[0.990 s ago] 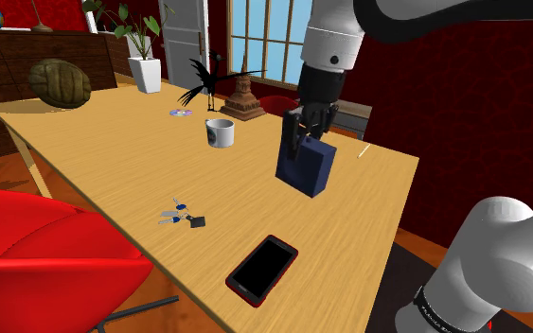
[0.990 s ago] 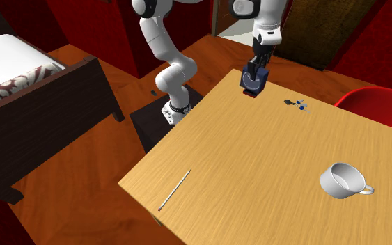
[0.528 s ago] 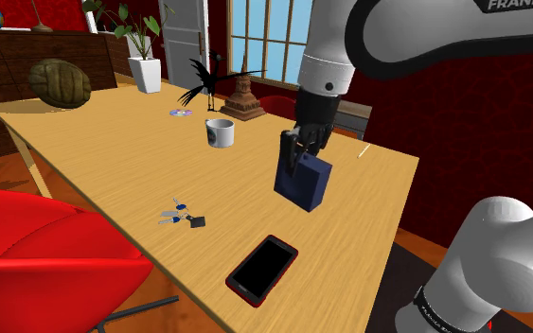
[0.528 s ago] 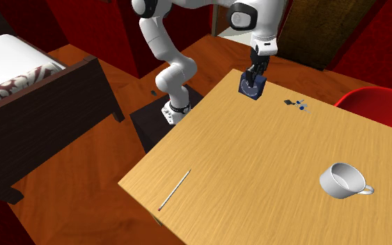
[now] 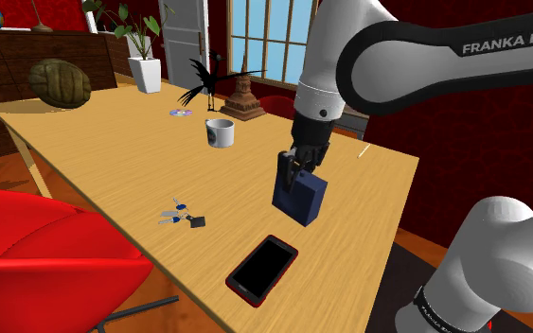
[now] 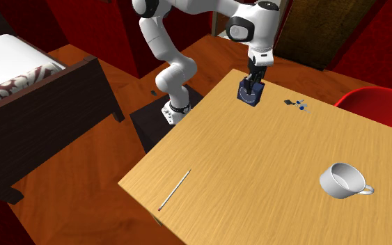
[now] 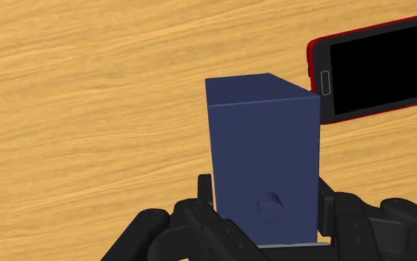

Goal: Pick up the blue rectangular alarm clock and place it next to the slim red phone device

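My fingers (image 5: 286, 169) are closed on the dark blue alarm clock (image 5: 299, 197), one pressed against each side of its upper end, so the box hangs from my grip over the near right part of the worktop (image 5: 113, 161). In the wrist view the fingers (image 7: 203, 199) clasp the alarm clock (image 7: 266, 156) from both sides, and a small round knob shows on the face turned towards the camera. In the shoulder view the clock is tilted, its lower corner low over the wood; I cannot tell whether it touches the surface. The phone (image 5: 262, 269), a black screen in a slim red case, lies flat near the worktop's near edge, just nearer than the clock and a little to the shoulder view's left of it. In the wrist view the phone (image 7: 381, 67) lies just beyond the far end of the clock. In the second exterior view the alarm clock (image 6: 248, 92) hangs beneath my wrist at the far corner of the worktop, close to my stand. A small bunch of keys (image 5: 181, 217) lies to the shoulder view's left of the phone, and a white mug (image 5: 220, 132) stands farther back, well apart from the clock. A red chair (image 5: 46, 265) sits at the near left.
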`<state>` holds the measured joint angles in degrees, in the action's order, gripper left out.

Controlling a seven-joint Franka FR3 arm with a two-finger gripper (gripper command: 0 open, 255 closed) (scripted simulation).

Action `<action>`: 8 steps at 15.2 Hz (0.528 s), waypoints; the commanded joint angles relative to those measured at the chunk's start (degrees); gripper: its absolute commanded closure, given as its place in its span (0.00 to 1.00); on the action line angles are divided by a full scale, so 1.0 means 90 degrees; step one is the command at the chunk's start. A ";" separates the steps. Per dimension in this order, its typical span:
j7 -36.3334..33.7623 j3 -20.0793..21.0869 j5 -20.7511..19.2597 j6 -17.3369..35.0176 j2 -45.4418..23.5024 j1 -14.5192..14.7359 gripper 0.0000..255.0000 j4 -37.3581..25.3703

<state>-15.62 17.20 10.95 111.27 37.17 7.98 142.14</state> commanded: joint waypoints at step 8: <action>0.0013 0.0066 0.0054 0.0443 -0.0061 0.0021 1.00 0.0377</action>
<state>-15.50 17.79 11.43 115.20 36.61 8.17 145.50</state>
